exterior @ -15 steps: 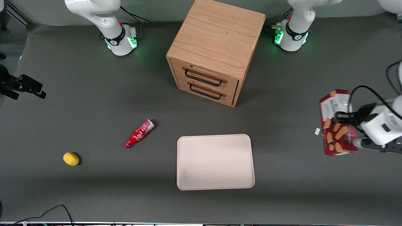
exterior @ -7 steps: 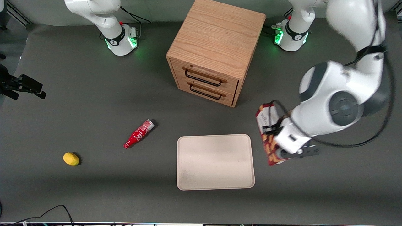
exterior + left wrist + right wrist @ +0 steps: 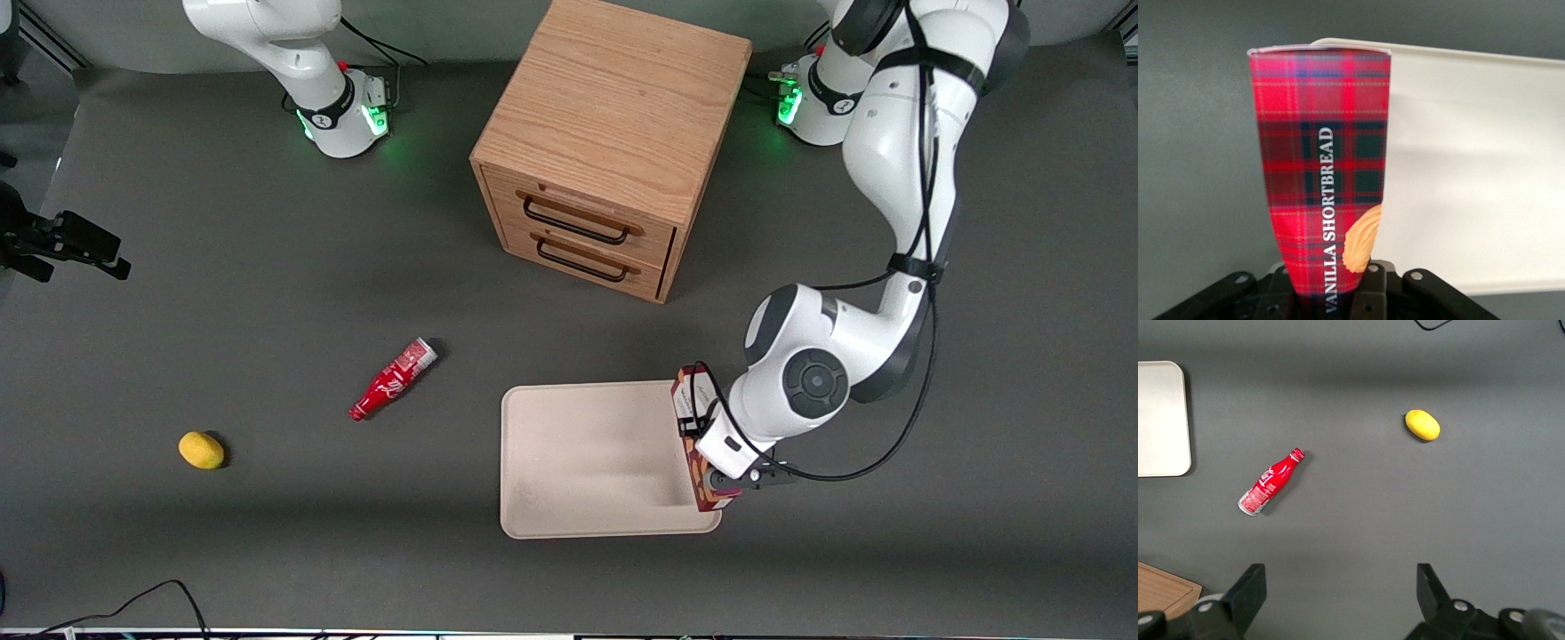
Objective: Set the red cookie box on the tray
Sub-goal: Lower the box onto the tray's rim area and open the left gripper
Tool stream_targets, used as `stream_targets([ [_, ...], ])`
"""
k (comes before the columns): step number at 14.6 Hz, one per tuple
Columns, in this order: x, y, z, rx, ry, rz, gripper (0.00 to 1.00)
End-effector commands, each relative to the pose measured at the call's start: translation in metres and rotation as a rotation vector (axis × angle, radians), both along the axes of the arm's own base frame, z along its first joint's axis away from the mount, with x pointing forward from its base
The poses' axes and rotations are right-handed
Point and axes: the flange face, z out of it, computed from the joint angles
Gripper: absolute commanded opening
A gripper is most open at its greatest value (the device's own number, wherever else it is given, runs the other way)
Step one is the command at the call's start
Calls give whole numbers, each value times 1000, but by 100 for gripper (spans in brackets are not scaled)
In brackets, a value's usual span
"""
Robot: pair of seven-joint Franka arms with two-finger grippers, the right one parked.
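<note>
The red cookie box (image 3: 695, 440) stands on its narrow side over the tray (image 3: 587, 462), at the tray's edge toward the working arm's end. In the left wrist view the plaid red cookie box (image 3: 1321, 180) reads "VANILLA SHORTBREAD" and sits between the black fingers, with the tray (image 3: 1471, 173) beside and beneath it. My gripper (image 3: 707, 444) is shut on the red cookie box, gripping its upper part. Whether the box touches the tray cannot be told.
A wooden two-drawer cabinet (image 3: 609, 142) stands farther from the front camera than the tray. A red soda bottle (image 3: 392, 379) lies on the grey table toward the parked arm's end, and a yellow lemon (image 3: 201, 450) lies farther out that way.
The working arm swung in from its end of the table, carrying the cookie box from well off the tray to over the tray's edge, and lowered it.
</note>
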Motion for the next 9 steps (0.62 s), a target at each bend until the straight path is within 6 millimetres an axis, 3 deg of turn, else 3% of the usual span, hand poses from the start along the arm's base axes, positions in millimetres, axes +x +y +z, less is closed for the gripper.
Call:
stream_targets([
  [1, 0, -4, -2, 34, -26, -58, 0],
  [9, -13, -25, -31, 66, 0, -98, 0],
])
